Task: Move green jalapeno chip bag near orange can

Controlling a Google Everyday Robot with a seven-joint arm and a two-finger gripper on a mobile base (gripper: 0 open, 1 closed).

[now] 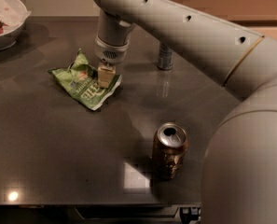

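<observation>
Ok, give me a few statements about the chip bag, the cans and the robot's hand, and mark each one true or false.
1. The hand is down at the green jalapeno chip bag. True.
2. The orange can lies on its side. False: it stands upright, top open.
3. The chip bag touches the orange can. False: they are well apart, the bag further back and to the left.
4. A silver-grey can stands further back on the table than the orange can. True.
5. The white bowl sits beside the orange can. False: it is at the far left corner.
</observation>
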